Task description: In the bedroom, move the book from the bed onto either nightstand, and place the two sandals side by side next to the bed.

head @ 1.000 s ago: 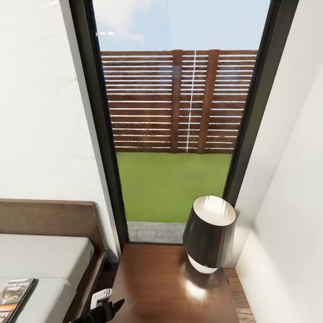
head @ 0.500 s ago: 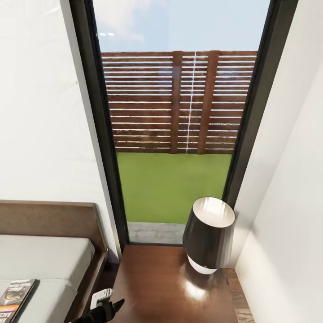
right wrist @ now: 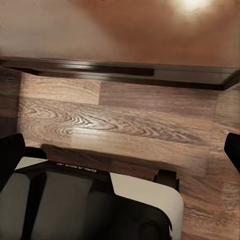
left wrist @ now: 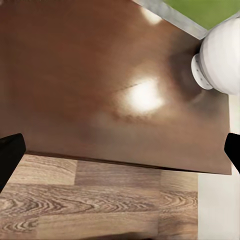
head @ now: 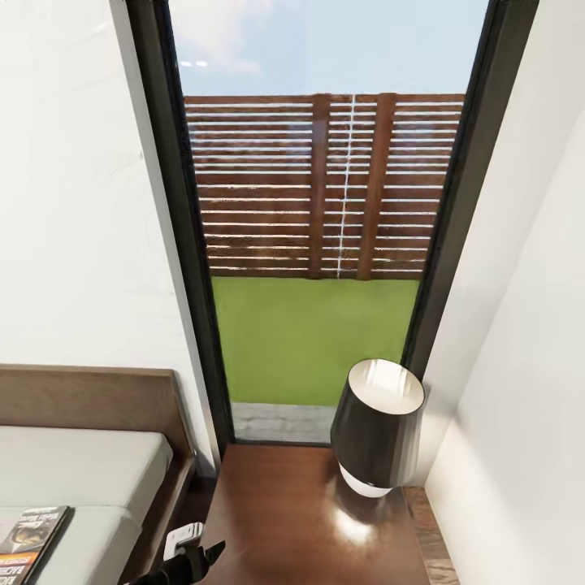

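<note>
Both claws are riding empty with their jaws spread wide. Taking the nightstand (head: 309, 520) as the landmark and going from left to right: the bed (head: 89, 471) is standing just beside the nightstand on its left, headboard against the white wall, and the book (head: 28, 532) is lying flat on the pale mattress near the picture's lower left corner, cover up, well apart from the nightstand's near left corner. The left gripper (head: 191, 556) is hanging right at that near left corner, between bed frame and cabinet, so the book is lying off to the claw's left across the bed frame, with nothing held. In the left wrist view, the left claw's dark fingertips (left wrist: 11, 152) are showing at the two edges with the glossy top and the lamp's white base between them, so it is looking down over the nightstand's front edge, not over the bed. On the nightstand's far right a dark-shaded lamp (head: 378, 426) is standing, leaving the left and middle of the top bare, a sensible landing spot for the book. The right gripper (right wrist: 120, 150) is hanging over the wood floor (right wrist: 125, 130) just before the nightstand's front edge, probably parked out of the way. The book is not yet picked up.
</note>
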Controlling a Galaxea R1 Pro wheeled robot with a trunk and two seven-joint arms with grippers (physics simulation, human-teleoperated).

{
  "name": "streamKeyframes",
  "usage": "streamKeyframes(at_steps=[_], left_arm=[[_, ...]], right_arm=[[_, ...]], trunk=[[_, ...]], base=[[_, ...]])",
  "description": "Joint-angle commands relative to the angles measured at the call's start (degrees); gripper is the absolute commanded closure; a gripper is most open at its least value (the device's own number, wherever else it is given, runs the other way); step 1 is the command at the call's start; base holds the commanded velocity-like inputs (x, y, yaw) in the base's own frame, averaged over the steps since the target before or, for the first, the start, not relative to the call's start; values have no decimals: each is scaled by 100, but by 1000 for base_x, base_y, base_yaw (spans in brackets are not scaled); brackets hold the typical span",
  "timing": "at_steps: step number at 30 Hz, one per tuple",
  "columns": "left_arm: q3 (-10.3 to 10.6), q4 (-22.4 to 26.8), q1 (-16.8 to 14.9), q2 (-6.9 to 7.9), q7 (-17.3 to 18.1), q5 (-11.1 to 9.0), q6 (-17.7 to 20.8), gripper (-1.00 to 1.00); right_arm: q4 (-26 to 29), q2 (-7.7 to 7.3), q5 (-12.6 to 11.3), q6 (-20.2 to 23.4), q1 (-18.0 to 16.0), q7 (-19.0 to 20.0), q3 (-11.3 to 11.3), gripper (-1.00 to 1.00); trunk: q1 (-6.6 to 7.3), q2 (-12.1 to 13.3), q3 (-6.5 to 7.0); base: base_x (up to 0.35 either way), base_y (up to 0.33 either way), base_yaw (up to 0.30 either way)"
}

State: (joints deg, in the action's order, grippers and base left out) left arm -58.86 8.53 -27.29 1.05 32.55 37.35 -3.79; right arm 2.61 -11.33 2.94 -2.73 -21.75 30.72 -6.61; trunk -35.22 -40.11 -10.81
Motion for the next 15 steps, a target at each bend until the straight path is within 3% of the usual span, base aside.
streamKeyframes(at_steps=[1, 15], left_arm=[[-38, -1, -5, 0, 14, 62, -34, -100], [-38, -1, -5, 0, 14, 62, -34, -100]], right_arm=[[-7, -1, 32, -14, -7, 22, -42, -100], [-6, -6, 32, -9, -5, 22, -42, -100]], trunk=[[21, 35, 10], [329, 596, 261]], base=[[0, 0, 0], [0, 0, 0]])
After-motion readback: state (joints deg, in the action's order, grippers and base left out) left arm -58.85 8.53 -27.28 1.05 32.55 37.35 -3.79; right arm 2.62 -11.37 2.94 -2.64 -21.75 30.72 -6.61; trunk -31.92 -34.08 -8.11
